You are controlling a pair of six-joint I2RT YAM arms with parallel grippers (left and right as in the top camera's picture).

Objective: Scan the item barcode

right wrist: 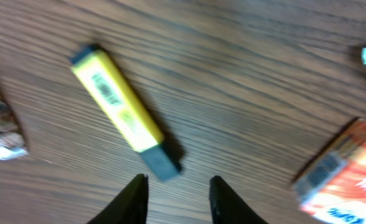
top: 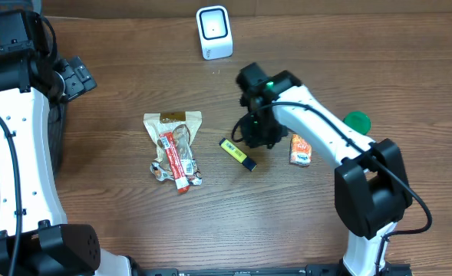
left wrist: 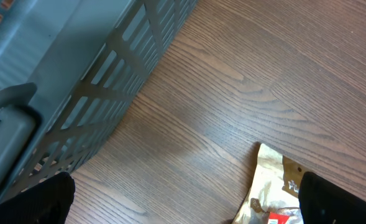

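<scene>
A yellow highlighter with a grey cap [top: 237, 154] [right wrist: 117, 99] lies flat on the wooden table. My right gripper [top: 258, 138] [right wrist: 178, 180] hovers just beside its capped end, open, with nothing between the two black fingers [right wrist: 139, 193]. The white barcode scanner [top: 214, 32] stands upright at the back of the table, well away from the highlighter. My left gripper [top: 76, 77] [left wrist: 186, 199] is at the far left near a grey basket, open wide and empty.
A clear snack bag [top: 173, 138] [left wrist: 273, 186] with a red stick pack [top: 173, 161] on it lies left of the highlighter. An orange packet [top: 300, 149] [right wrist: 344, 180] and a green round object [top: 357, 121] lie to the right. The grey slatted basket [left wrist: 58, 74] borders the left side.
</scene>
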